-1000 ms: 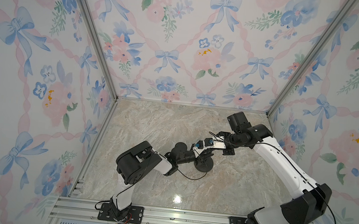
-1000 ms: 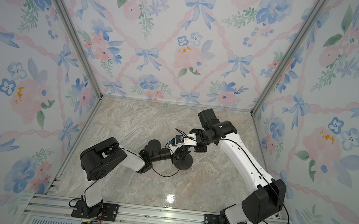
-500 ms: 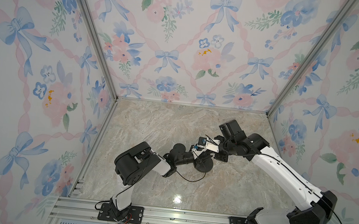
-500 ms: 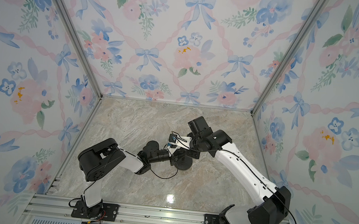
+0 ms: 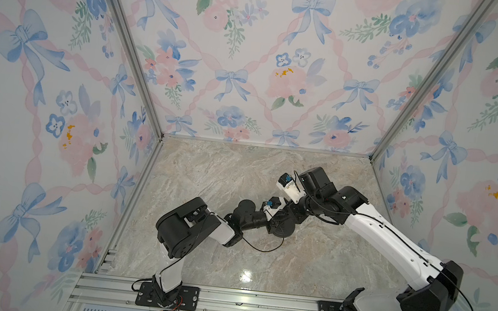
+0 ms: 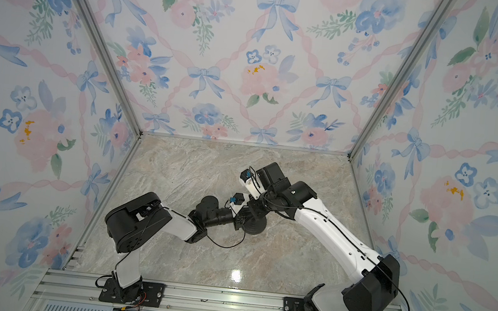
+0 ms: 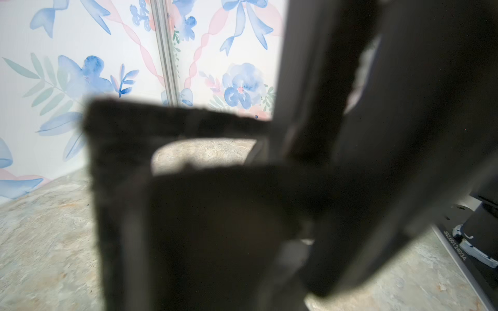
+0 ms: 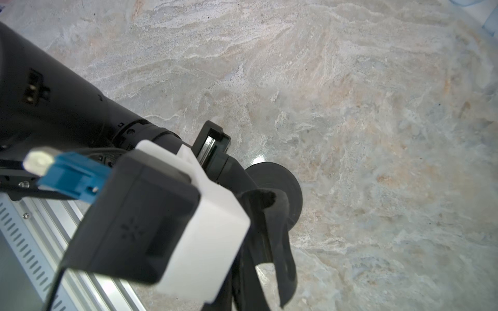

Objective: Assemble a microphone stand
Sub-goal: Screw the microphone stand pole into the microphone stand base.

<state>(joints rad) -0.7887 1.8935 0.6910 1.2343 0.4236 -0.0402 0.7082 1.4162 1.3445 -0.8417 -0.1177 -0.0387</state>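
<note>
The microphone stand's black disc base (image 5: pixel 283 230) (image 6: pixel 255 226) lies flat on the marble floor, mid-floor, with both grippers meeting over it. My left gripper (image 5: pixel 275 221) reaches in low from the left and is partly open above the base. In the left wrist view only what is close to the lens is dark and blurred. My right gripper (image 5: pixel 288 213) comes in from the right, above the base, shut on the rod. The right wrist view shows the rod's clip-like head (image 8: pixel 280 231) just above the disc base (image 8: pixel 280 183). The rod's lower end is hidden.
The left arm's wrist camera (image 8: pixel 161 215), with its blue plug, crowds close to the right gripper. Floral walls close the floor on three sides. An aluminium rail (image 5: pixel 242 300) runs along the front. A black cable (image 5: pixel 260 248) loops on the floor beside the left wrist.
My right arm has swung left and down, bringing its gripper from beside the base to right over it. Its elbow has dropped toward the front right. The left arm has hardly moved.
</note>
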